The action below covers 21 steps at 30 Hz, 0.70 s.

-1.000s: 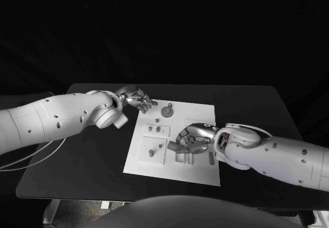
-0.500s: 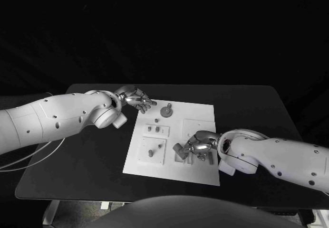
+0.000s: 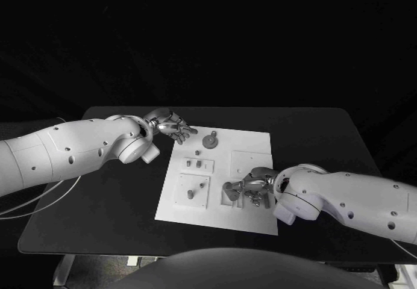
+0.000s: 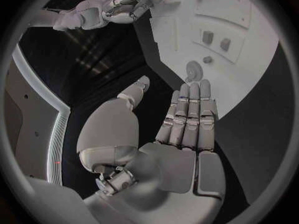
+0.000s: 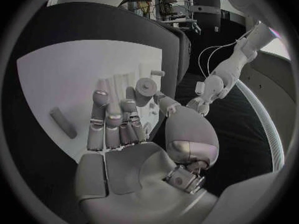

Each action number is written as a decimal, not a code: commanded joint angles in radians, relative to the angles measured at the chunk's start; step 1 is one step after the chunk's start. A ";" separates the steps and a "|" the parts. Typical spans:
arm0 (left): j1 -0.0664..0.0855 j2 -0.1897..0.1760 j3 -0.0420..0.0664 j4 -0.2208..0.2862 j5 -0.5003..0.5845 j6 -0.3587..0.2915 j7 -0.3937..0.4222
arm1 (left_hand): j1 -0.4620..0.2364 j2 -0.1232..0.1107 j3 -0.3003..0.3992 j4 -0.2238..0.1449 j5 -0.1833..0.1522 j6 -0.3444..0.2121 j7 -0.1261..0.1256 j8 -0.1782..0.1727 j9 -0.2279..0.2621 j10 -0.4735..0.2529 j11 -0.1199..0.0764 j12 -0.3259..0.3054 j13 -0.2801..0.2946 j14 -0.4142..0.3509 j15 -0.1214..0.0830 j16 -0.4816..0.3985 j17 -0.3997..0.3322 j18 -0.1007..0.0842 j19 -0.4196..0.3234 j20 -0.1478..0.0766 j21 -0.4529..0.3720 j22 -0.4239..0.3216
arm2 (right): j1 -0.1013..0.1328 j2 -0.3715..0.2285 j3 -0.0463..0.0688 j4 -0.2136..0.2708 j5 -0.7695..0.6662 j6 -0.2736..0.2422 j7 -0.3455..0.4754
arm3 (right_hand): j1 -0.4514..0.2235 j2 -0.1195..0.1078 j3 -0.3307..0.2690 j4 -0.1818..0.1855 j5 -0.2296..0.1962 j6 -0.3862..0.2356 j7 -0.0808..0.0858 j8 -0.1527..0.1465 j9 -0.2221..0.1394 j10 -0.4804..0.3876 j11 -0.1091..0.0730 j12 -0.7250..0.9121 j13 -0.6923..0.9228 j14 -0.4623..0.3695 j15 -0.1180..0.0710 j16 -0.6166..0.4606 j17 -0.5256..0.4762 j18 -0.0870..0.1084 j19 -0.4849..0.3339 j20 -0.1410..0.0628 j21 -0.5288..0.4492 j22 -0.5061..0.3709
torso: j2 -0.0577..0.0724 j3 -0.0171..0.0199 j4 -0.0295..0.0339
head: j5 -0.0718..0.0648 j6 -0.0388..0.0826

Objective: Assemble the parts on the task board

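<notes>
While the black table (image 3: 104, 198) is carrying everything, the white task board (image 3: 252, 144) is lying at its middle, nearer the front edge than the back. The left hand (image 3: 171, 125) is hovering just off the board's far left corner, its fingers (image 4: 190, 114) stretched out straight and apart from the thumb, gripping nothing. The right hand (image 3: 247, 186) is reaching over the board's near right part, palm down; in the right wrist view its fingers (image 5: 109, 122) are lying loosely extended above the board, and a short cylindrical part (image 5: 144, 90) is held between the thumb and fingertips. A round disc-shaped part (image 3: 211, 141) is resting near the board's far edge, a few small parts (image 3: 198, 162) are standing along its left side, and a slim rod-like part (image 5: 64, 122) is lying flat beside the right hand.
</notes>
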<state>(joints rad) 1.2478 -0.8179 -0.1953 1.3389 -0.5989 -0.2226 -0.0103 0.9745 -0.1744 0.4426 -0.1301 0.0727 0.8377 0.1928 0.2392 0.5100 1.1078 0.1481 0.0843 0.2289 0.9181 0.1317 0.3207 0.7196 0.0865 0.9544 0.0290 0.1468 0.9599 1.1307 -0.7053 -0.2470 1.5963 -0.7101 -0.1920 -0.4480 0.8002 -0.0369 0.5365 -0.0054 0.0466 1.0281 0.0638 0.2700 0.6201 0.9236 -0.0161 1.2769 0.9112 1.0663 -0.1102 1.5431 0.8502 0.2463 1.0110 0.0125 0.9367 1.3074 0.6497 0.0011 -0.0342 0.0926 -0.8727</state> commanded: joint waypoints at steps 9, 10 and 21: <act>0.002 0.001 -0.001 0.003 -0.002 0.000 -0.001 | 0.004 0.005 -0.002 -0.002 -0.004 -0.007 -0.002 0.005 -0.001 -0.006 0.000 -0.006 0.001 -0.002 -0.001 -0.006 0.001 0.015 -0.005 0.002 -0.005 0.001 | 0.000 0.004 0.000 -0.011 -0.023 0.027 -0.077 | -0.019 -0.006 0.002 0.005 0.002 0.019 0.025 0.001 -0.001 -0.008 0.000 0.003 0.000 -0.004 -0.005 0.007 0.000 0.015 -0.003 -0.007 0.001 0.009 | 0.000 0.0001 -0.0001 | -0.006 0.000; 0.002 0.001 -0.001 0.003 -0.002 0.000 -0.001 | 0.004 0.005 -0.002 -0.002 -0.004 -0.007 -0.002 0.005 -0.001 -0.006 0.000 -0.006 0.001 -0.002 -0.001 -0.006 0.001 0.015 -0.005 0.002 -0.005 0.001 | 0.000 0.005 0.000 -0.014 -0.023 0.022 -0.077 | -0.019 -0.006 0.002 0.005 0.002 0.018 0.025 0.001 -0.001 -0.008 0.000 0.003 0.000 -0.004 -0.005 0.007 0.000 0.015 -0.003 -0.007 0.001 0.009 | 0.000 0.0003 -0.0006 | -0.005 0.000; 0.003 0.001 -0.001 0.004 -0.002 0.000 -0.001 | 0.004 0.005 -0.002 -0.003 -0.004 -0.007 -0.002 0.005 -0.001 -0.006 0.000 -0.007 0.002 -0.001 -0.001 -0.007 0.002 0.015 -0.005 0.002 -0.006 0.002 | 0.000 0.033 0.000 -0.044 -0.050 -0.008 -0.068 | -0.020 -0.008 0.006 -0.005 0.002 0.017 0.026 0.000 -0.002 -0.008 0.000 0.004 0.000 -0.004 -0.006 0.009 0.000 0.015 -0.003 -0.010 0.002 0.010 | 0.001 0.0011 -0.0001 | -0.005 0.000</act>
<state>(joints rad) 1.2491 -0.8179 -0.1967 1.3400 -0.5994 -0.2225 -0.0147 0.9745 -0.1744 0.4426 -0.1300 0.0727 0.8377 0.1928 0.2392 0.5101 1.1078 0.1481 0.0843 0.2297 0.9181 0.1317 0.3207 0.7204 0.0865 0.9544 0.0290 0.1468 0.9606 1.1310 -0.6748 -0.2472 1.5544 -0.7351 -0.1948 -0.5126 0.7880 -0.0431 0.5442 -0.0044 0.0467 1.0455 0.0854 0.2701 0.6191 0.9238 -0.0161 1.2769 0.9111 1.0641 -0.1074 1.5471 0.8503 0.2462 1.0075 0.0089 0.9368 1.3074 0.6499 0.0017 -0.0346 0.0865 -0.8727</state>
